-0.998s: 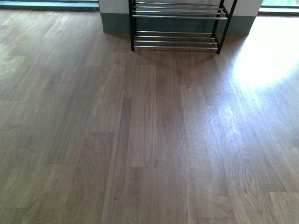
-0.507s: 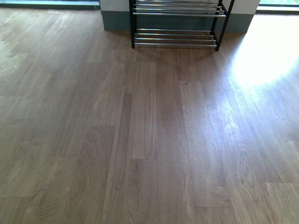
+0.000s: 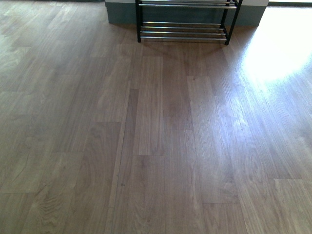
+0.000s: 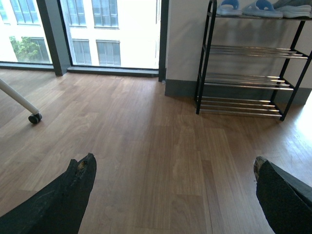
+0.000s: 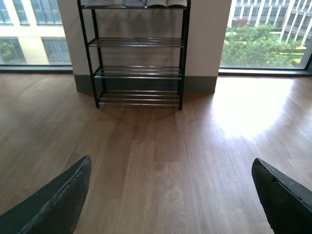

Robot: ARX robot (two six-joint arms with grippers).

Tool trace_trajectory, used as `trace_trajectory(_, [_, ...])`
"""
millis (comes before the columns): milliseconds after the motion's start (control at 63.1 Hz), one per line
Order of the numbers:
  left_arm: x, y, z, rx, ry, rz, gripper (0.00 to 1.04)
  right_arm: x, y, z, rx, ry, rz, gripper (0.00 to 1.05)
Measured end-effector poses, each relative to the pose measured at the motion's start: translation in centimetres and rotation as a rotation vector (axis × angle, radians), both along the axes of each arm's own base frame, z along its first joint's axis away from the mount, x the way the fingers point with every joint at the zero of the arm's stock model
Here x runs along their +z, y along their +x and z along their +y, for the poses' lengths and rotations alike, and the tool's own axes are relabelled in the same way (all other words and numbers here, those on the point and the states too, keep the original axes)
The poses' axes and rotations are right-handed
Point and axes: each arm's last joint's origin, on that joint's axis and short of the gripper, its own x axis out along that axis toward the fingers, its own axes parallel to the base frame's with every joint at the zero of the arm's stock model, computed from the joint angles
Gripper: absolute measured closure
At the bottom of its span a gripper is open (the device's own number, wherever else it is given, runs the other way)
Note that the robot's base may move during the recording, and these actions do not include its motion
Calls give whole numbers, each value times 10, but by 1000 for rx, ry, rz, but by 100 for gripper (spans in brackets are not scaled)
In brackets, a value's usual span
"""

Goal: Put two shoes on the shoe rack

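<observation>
The front view shows bare wood floor [image 3: 161, 136], with only the two lowest tiers of the shoe rack [image 3: 183, 30] at 12 o'clock, cut off above. The left wrist view adds the rack's top shelf, where pale blue slides [image 4: 248, 8] sit beside a partly cropped grey sneaker [image 4: 295, 9]. Left gripper [image 4: 173, 195] and right gripper [image 5: 170, 195] both hang spread wide, holding nothing. In the right wrist view only the shoes' soles [image 5: 146, 3] show.
</observation>
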Motion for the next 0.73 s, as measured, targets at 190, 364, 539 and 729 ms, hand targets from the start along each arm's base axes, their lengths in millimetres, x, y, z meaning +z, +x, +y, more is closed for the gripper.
trace_trajectory(190, [0,0,0,0,0,0,9,0,0,0,0,0,0,9])
trace_trajectory(364, [0,0,0,0,0,0,9,0,0,0,0,0,0,9])
trace_trajectory(539, [0,0,0,0,0,0,9,0,0,0,0,0,0,9])
trace_trajectory(729, [0,0,0,0,0,0,9,0,0,0,0,0,0,9])
